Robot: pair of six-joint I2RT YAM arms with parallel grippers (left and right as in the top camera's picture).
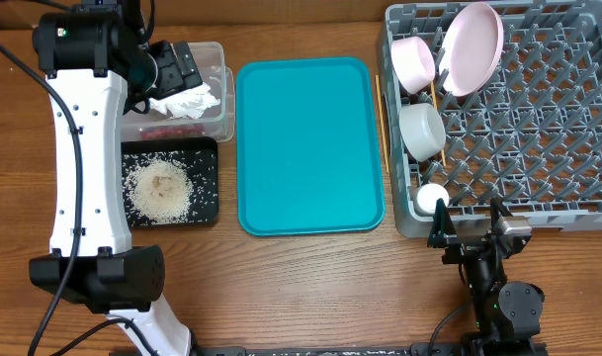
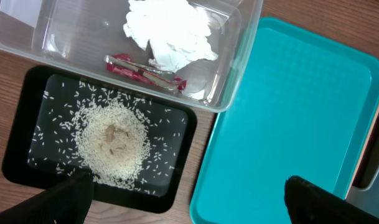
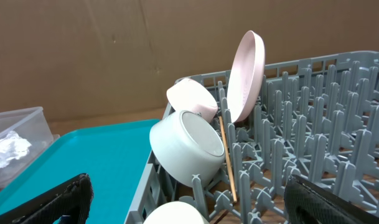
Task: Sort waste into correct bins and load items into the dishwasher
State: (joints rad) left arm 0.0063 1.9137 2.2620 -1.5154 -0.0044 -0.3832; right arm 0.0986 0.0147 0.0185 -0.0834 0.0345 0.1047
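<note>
The crumpled white napkin (image 1: 187,101) (image 2: 167,31) and the red-and-silver wrapper (image 2: 145,70) lie in the clear tub (image 1: 221,59) (image 2: 239,62). Rice (image 1: 160,190) (image 2: 111,140) is heaped in the black tray (image 1: 207,213) (image 2: 21,99). The grey dish rack (image 1: 538,119) (image 3: 313,124) holds the plate (image 1: 473,47) (image 3: 248,74), two bowls (image 1: 414,61) (image 1: 421,131) (image 3: 186,146), the cup (image 1: 431,198) and a chopstick (image 1: 435,104) (image 3: 226,158). Another chopstick (image 1: 380,109) lies beside the rack. My left gripper (image 1: 174,67) (image 2: 189,199) is open and empty above the tub. My right gripper (image 1: 469,232) (image 3: 189,199) is open and empty at the rack's front edge.
A large teal tray (image 1: 310,143) (image 2: 289,124) (image 3: 89,155) lies between the bins and the rack. The table is wooden, with bare wood in front of the trays. A brown backdrop stands behind the rack in the right wrist view.
</note>
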